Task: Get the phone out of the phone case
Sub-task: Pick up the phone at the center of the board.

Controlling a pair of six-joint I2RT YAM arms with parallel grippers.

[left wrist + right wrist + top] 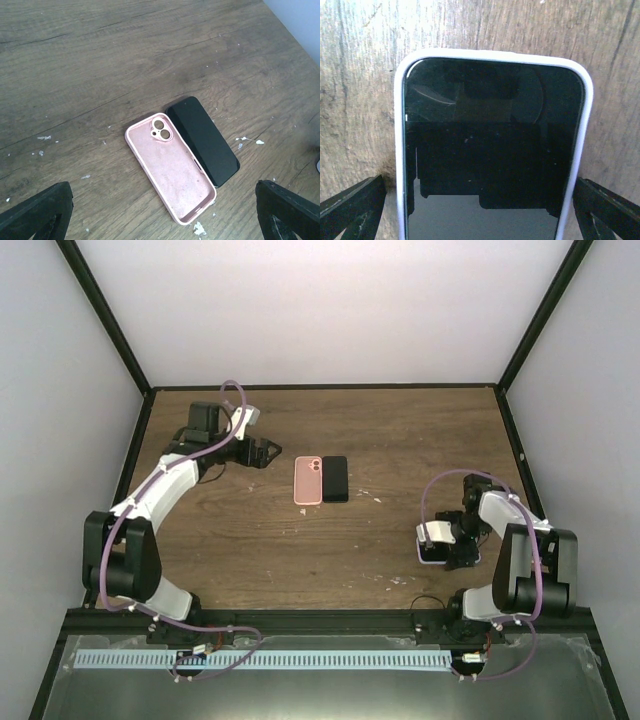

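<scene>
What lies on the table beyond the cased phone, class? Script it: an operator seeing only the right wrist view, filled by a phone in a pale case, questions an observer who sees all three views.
Observer: A pink phone case lies mid-table, open side up and empty.
Operator: Where is its phone?
Observer: A black phone lies flat close beside that case, on its right, fully out of it.
Operator: And the other arm?
Observer: The left arm reaches toward the pair from their left, its jaws open and holding nothing.
</scene>
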